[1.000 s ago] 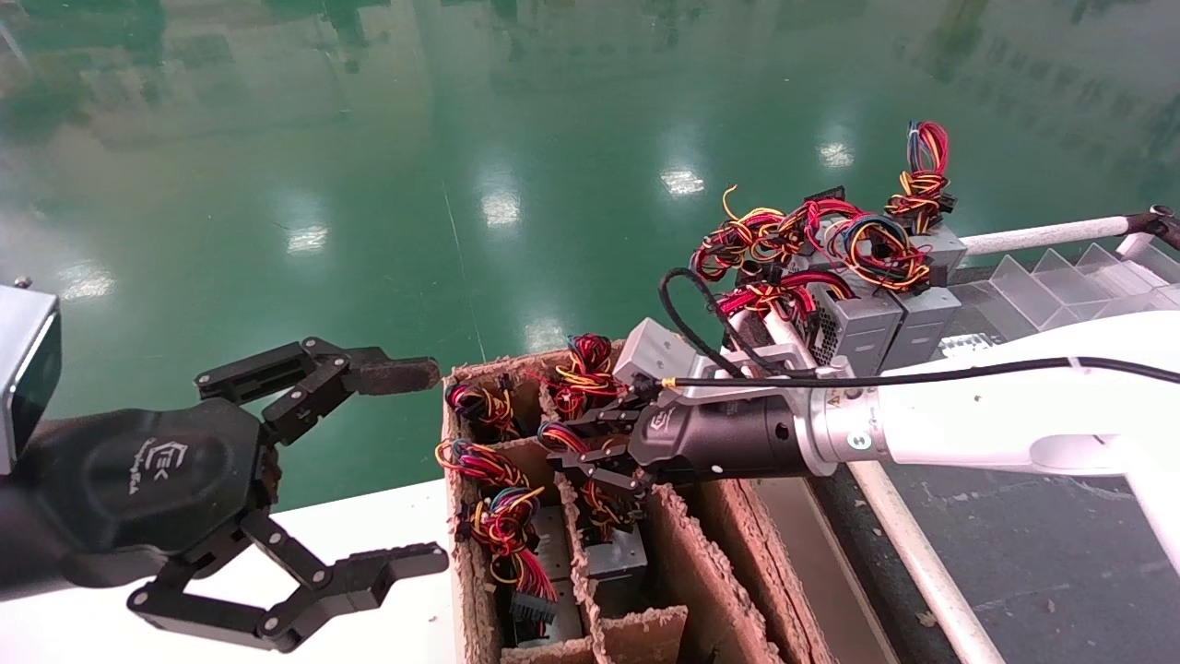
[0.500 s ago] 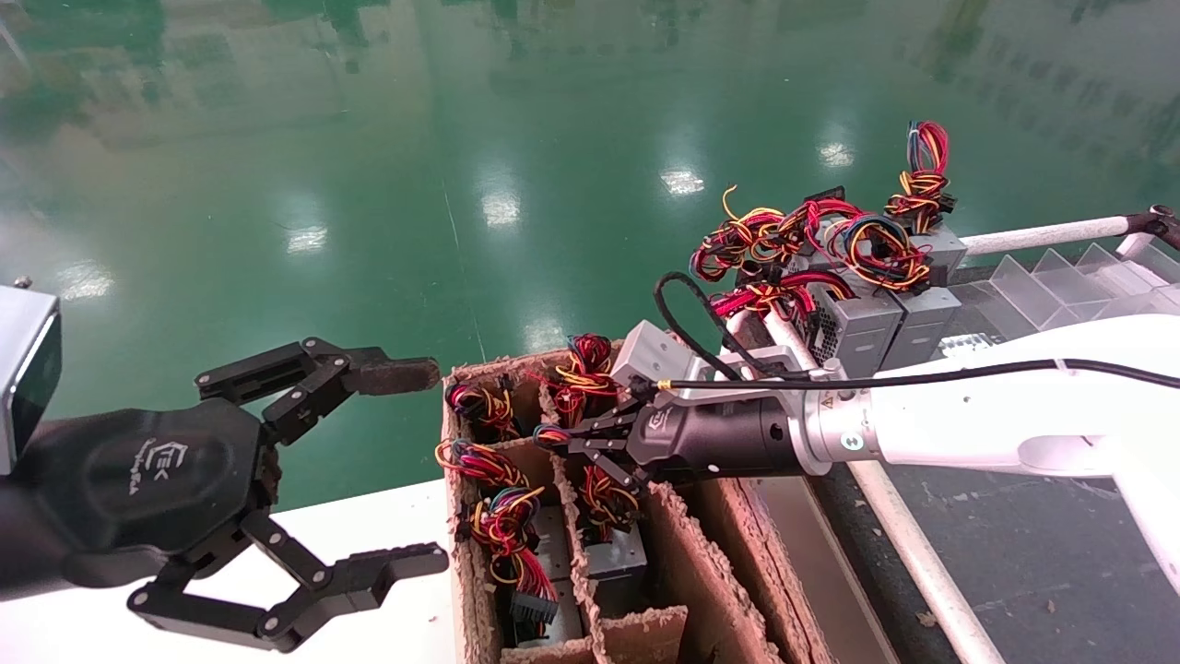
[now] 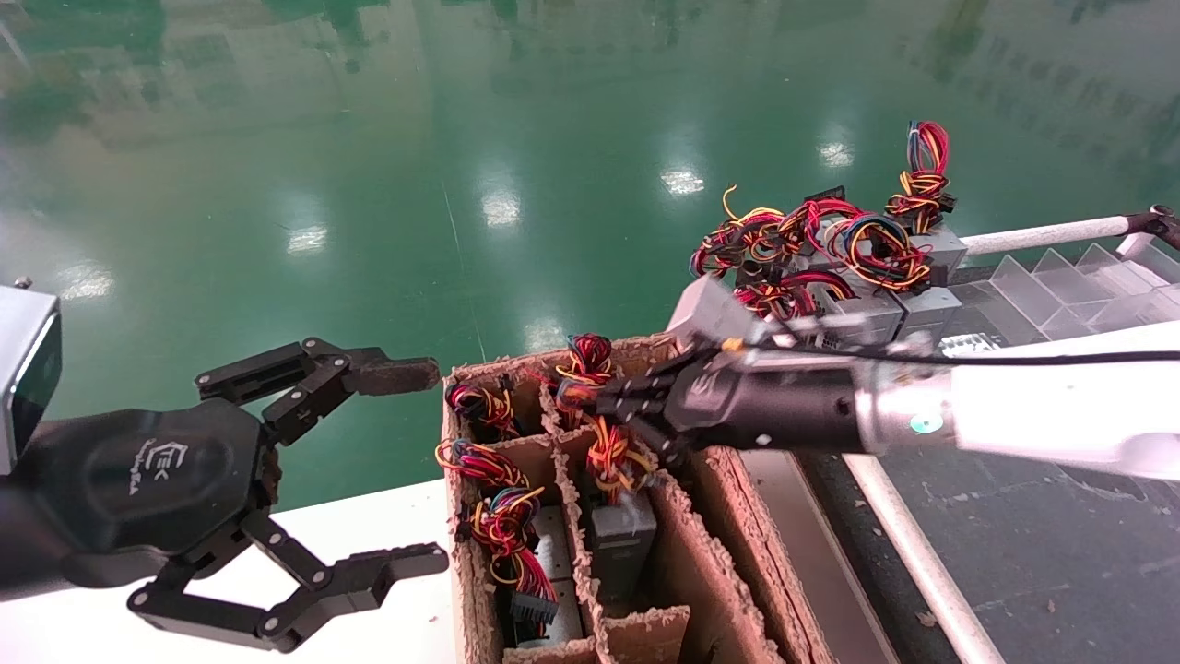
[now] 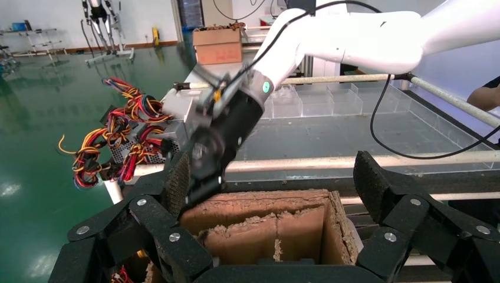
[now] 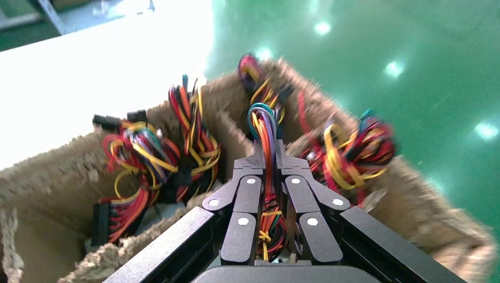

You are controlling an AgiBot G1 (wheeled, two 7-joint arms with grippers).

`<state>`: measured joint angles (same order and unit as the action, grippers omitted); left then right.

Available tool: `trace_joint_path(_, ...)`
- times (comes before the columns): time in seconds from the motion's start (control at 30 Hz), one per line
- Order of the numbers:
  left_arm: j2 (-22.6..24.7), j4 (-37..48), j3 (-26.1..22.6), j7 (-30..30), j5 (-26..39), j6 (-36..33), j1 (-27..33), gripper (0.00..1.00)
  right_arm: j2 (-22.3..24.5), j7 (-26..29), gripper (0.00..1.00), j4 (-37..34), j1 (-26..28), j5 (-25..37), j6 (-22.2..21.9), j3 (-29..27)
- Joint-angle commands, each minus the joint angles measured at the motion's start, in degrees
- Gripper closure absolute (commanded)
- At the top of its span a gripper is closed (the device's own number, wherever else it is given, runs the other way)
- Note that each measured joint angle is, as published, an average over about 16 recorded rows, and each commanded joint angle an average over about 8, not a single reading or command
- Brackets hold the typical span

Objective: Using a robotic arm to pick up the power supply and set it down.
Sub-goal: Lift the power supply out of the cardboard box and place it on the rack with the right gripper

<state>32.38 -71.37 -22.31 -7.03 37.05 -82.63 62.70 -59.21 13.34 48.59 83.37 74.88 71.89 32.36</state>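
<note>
The robotic arm point(image 3: 1014, 415) reaches from the right over a cardboard box point(image 3: 719, 553). My right gripper point(image 3: 610, 406) point(image 5: 266, 150) is shut on the red, yellow and orange wire bundle point(image 5: 265, 127) of a power supply point(image 3: 622, 544). That grey box hangs tilted from its wires, partly raised inside the middle cell. The left wrist view shows the same arm point(image 4: 230, 124) above the box's far wall point(image 4: 265, 206). My left gripper point(image 3: 415, 466) point(image 4: 274, 180) hangs open and holds nothing, left of the box.
Other wire bundles point(image 3: 498, 526) fill the neighbouring cells. Several identical grey units point(image 3: 867, 323) with wires stand on the dark surface at the back right. Clear plastic dividers point(image 3: 1069, 277) lie beyond them. A white rail point(image 3: 922, 563) runs beside the box. Green floor lies behind.
My right gripper shut on the wire bundle, then rose and drew back to the right. The grey unit came up in its cell with it. The left arm has not moved.
</note>
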Motion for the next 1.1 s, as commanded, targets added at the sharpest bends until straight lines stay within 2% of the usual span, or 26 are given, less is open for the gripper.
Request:
trace_joint_path(0.03, 0.0, 0.0, 0.0, 0.0, 0.0, 0.0, 0.0, 0.0, 1.5, 0.2, 1.0, 1.6, -0.1, -1.4, 0.5, -1.0)
trace_joint_path(0.27, 0.0, 0.0, 0.0, 0.0, 0.0, 0.0, 0.0, 0.0, 8.4, 2.7, 1.0, 6.8, 1.9, -8.0, 2.5, -6.3)
trace_joint_path(0.5, 0.0, 0.0, 0.0, 0.0, 0.0, 0.0, 0.0, 0.0, 13.3, 3.1, 1.0, 6.0, 6.1, -12.7, 3.9, -10.8)
trace_joint_path(0.77, 0.0, 0.0, 0.0, 0.0, 0.0, 0.0, 0.0, 0.0, 15.5, -1.8, 1.0, -2.3, 14.4, -12.1, 2.7, -13.5)
trace_joint_path(1.1, 0.0, 0.0, 0.0, 0.0, 0.0, 0.0, 0.0, 0.0, 18.3, -13.4, 1.0, -18.2, 24.5, -7.2, -0.3, -14.2)
